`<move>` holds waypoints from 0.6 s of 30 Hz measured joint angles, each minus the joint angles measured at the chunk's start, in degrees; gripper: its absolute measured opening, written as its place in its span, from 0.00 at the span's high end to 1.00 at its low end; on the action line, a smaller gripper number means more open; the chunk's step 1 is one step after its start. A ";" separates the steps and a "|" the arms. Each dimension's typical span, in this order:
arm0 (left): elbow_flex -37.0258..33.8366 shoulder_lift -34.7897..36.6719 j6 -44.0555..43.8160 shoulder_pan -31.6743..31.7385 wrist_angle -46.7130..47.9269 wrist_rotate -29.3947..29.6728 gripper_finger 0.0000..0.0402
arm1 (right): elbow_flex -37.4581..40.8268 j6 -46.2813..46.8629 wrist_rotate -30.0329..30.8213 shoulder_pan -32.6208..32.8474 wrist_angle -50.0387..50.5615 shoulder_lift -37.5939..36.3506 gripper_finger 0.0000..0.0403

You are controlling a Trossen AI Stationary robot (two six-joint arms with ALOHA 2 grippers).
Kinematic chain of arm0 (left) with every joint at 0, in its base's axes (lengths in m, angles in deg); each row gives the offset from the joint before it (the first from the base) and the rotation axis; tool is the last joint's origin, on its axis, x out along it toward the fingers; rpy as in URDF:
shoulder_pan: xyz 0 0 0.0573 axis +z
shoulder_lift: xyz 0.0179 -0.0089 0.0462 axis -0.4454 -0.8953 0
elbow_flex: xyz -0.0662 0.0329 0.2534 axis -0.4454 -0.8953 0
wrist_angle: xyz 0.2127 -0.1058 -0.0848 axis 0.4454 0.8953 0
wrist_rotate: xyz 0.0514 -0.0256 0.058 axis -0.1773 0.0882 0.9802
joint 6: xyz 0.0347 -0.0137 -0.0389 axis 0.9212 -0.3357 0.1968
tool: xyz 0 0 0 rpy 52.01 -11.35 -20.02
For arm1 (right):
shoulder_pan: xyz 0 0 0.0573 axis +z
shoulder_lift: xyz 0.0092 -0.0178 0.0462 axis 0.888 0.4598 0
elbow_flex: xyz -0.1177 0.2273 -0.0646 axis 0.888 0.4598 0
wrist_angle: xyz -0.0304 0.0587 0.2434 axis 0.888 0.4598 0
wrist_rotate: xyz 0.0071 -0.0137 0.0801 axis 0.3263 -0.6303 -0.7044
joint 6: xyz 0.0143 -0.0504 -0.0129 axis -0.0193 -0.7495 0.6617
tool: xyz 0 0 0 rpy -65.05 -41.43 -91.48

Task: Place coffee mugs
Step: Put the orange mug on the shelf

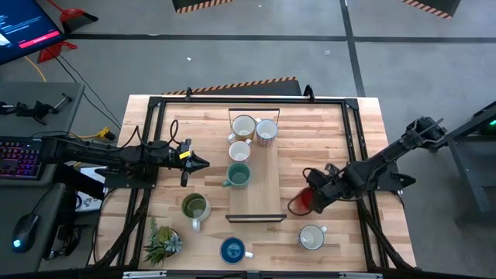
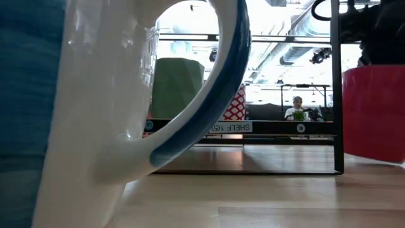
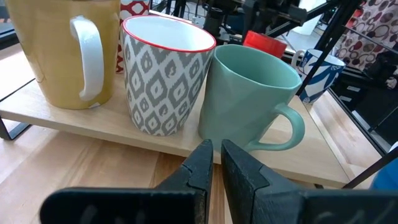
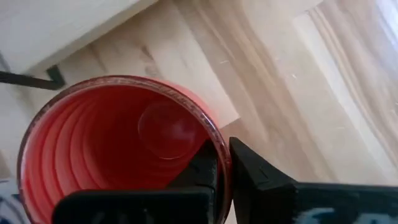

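Red mug (image 4: 118, 149), likely rigid, glossy and breakable, sits lower right of centre, its rim pinched by the right gripper (image 4: 222, 163); left gripper (image 3: 214, 163) nearly closed, empty.

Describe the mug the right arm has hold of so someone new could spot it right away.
Start at the raised wooden shelf running down the middle of the table. Just off its right edge, the right claw is shut on the rim of the red mug. It is the only red mug; the nearest one, toward the front, is white.
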 joint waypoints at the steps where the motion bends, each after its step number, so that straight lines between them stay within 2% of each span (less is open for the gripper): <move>1: 0.00 0.00 0.00 0.00 0.00 0.00 0.94 | 0.00 0.08 0.03 -0.28 0.42 0.00 1.00; 4: 0.00 0.00 0.46 0.02 0.04 0.00 0.94 | 0.00 0.80 0.79 -0.99 2.08 0.00 1.00; 9: 0.00 -0.02 1.88 0.02 1.06 -0.04 0.94 | -2.62 0.21 5.80 -2.95 6.03 -0.15 1.00; 18: 0.00 -0.02 1.55 0.01 1.79 -0.04 0.94 | -16.54 -12.85 8.99 -12.00 14.51 -0.23 1.00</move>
